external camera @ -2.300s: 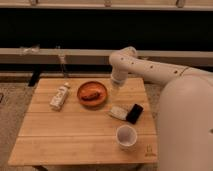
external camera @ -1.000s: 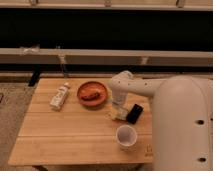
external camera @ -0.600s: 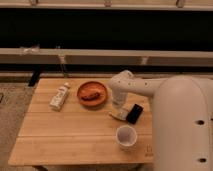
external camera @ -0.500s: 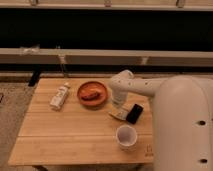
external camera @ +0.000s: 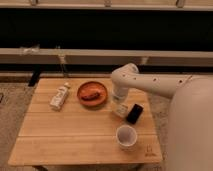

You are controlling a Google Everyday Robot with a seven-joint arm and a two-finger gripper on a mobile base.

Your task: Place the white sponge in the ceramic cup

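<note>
Claw (external camera: pixel 119 103), its grip shut on the white sponge (external camera: pixel 118 111), hangs low near the ceramic cup (external camera: pixel 126 136).

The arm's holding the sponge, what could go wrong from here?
The gripper holds the white sponge, lifted close beside the black slab; it may nudge or catch the slab too. The ceramic cup stands near the front edge of the table, so a rough drop could tip it or miss.
</note>
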